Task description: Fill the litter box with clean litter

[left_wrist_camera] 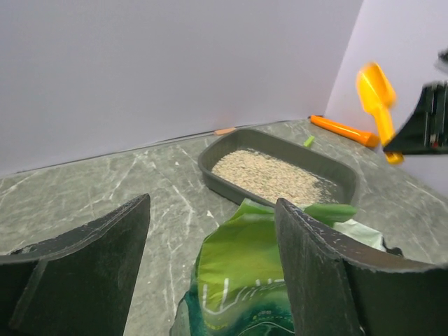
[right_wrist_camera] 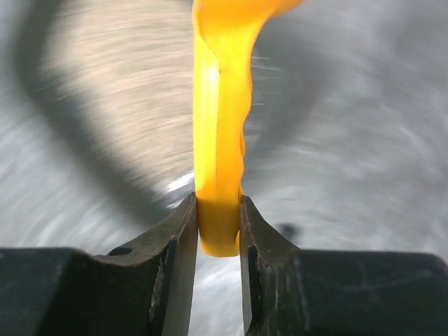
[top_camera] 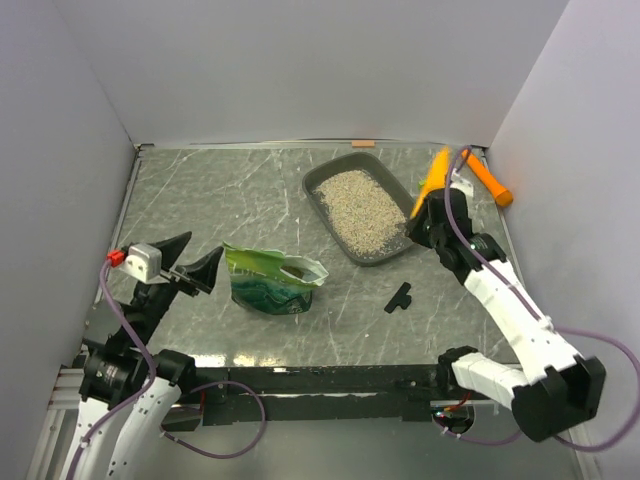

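the clean litter point(top_camera: 360, 210) lay as a pale bed over most of the floor of the litter box point(top_camera: 383, 259), which sat on the far right part of the bench point(top_camera: 200, 190), set at an angle. we judged the granules loose and dry, so no tool could pinch them. they had to ride in something cupped and would spill at any tilt. the box looked stiff and would be best taken by its flared rim, though heavier now with its load.

just past the box's right rim the right tool point(top_camera: 425, 215) was clamped narrow on the handle end of the orange-yellow scoop point(right_wrist_camera: 218, 140). the bowl was raised above the rim. the right wrist view was blurred, so we could not tell whether it carried anything. the scoop seemed light, rigid and smooth – a grip low on the handle could let it swivel.

the green bag point(top_camera: 270, 280) lay crumpled near mid-bench, mouth open towards the box. it looked soft and likely to fold, so its top edge was the place to hold. the left tool point(top_camera: 196, 256) hovered just left of it, spread wide and holding nothing.

we counted one box, one scoop, one bag, one orange tube point(top_camera: 490, 178) by the right wall and one small black part point(top_camera: 400, 297) on the bench.
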